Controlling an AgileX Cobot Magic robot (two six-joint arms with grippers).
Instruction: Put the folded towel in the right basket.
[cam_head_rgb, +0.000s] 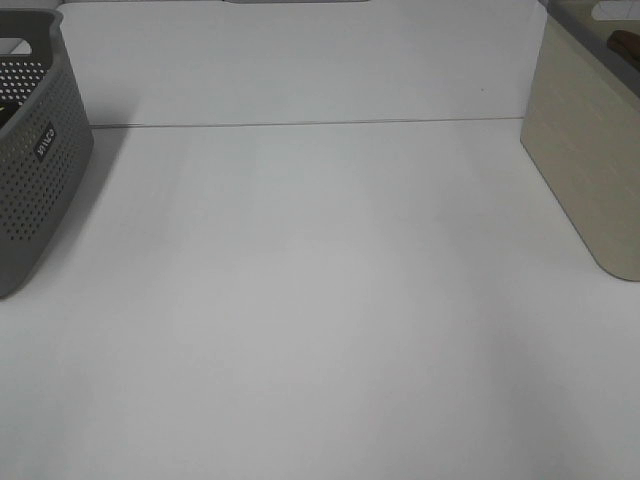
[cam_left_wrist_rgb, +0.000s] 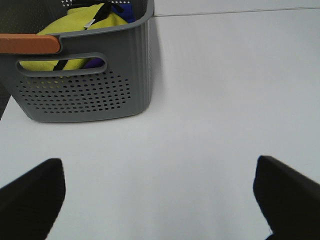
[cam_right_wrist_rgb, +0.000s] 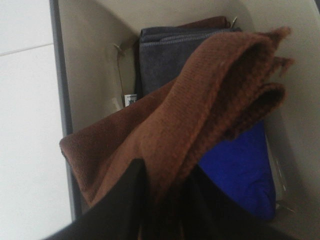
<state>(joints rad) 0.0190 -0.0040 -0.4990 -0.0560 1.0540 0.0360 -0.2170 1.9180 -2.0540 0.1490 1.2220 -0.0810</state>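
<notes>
One rust-brown folded terry towel (cam_right_wrist_rgb: 200, 115) fills the middle of the right wrist view, pinched at its lower end between the dark fingers of the right pincer (cam_right_wrist_rgb: 165, 200), which is closed tight on the fabric. It hangs over the inside of the beige plastic basket (cam_right_wrist_rgb: 95, 75), above a grey folded cloth (cam_right_wrist_rgb: 170, 47) and a blue cloth (cam_right_wrist_rgb: 240, 170). The left pincer (cam_left_wrist_rgb: 160, 200) is spread wide and holds nothing, over the white tabletop (cam_head_rgb: 320, 300), with the grey perforated basket (cam_left_wrist_rgb: 85, 95) at upper left.
</notes>
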